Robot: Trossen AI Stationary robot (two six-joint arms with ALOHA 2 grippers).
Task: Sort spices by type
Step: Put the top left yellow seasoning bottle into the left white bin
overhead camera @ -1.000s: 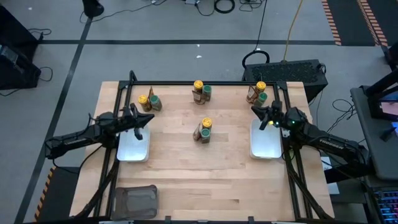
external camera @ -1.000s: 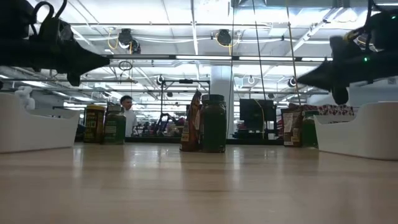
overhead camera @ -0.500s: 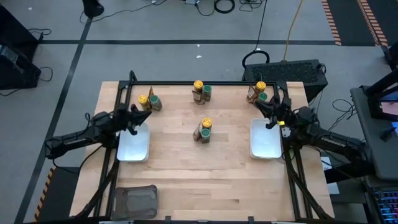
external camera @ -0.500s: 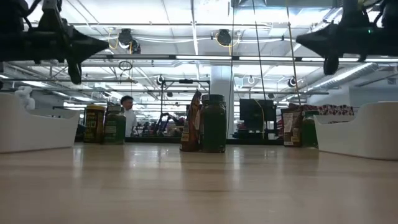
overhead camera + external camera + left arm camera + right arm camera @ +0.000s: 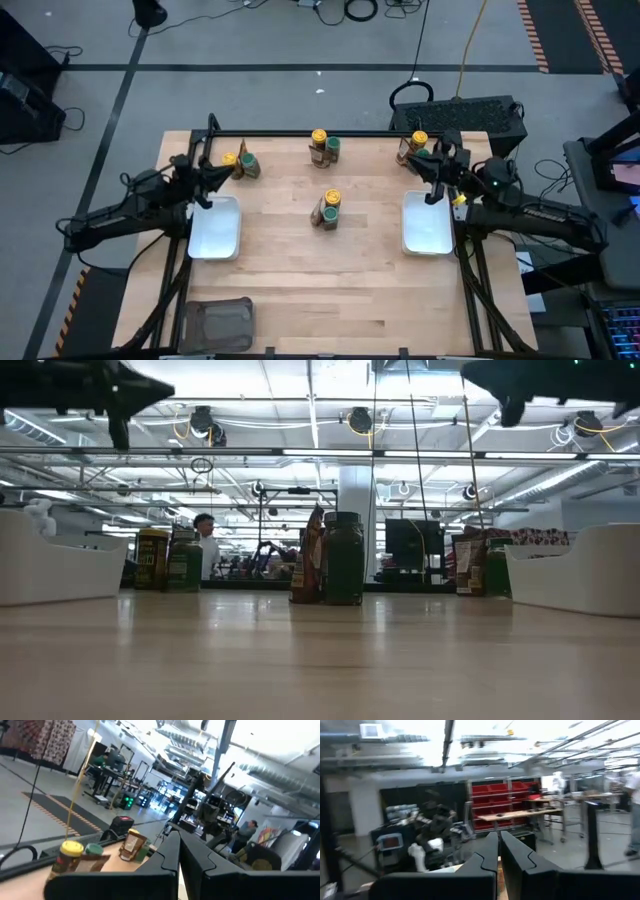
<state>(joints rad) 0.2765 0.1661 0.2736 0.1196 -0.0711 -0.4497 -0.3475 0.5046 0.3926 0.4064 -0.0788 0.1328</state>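
1. Spices are standing in four clusters on the table (image 5: pixel 290 280): three along the far edge, one (image 5: pixel 328 209) at centre.
2. Left gripper (image 5: pixel 207 182) is hovering beside the far-left cluster (image 5: pixel 240 164), fingers together.
3. Right gripper (image 5: pixel 433 172) is hovering beside the far-right cluster (image 5: pixel 413 148), fingers together.

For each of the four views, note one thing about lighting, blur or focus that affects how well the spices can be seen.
High view: even light, the spice cluster at the table's centre reads sharply. Low view: bright ceiling lights behind leave the green-lidded jar dark and backlit. Left wrist view: soft blur, yet a yellow-lidded jar shows past the left gripper. Right wrist view: motion-smeared room beyond the right gripper, no spices discernible.
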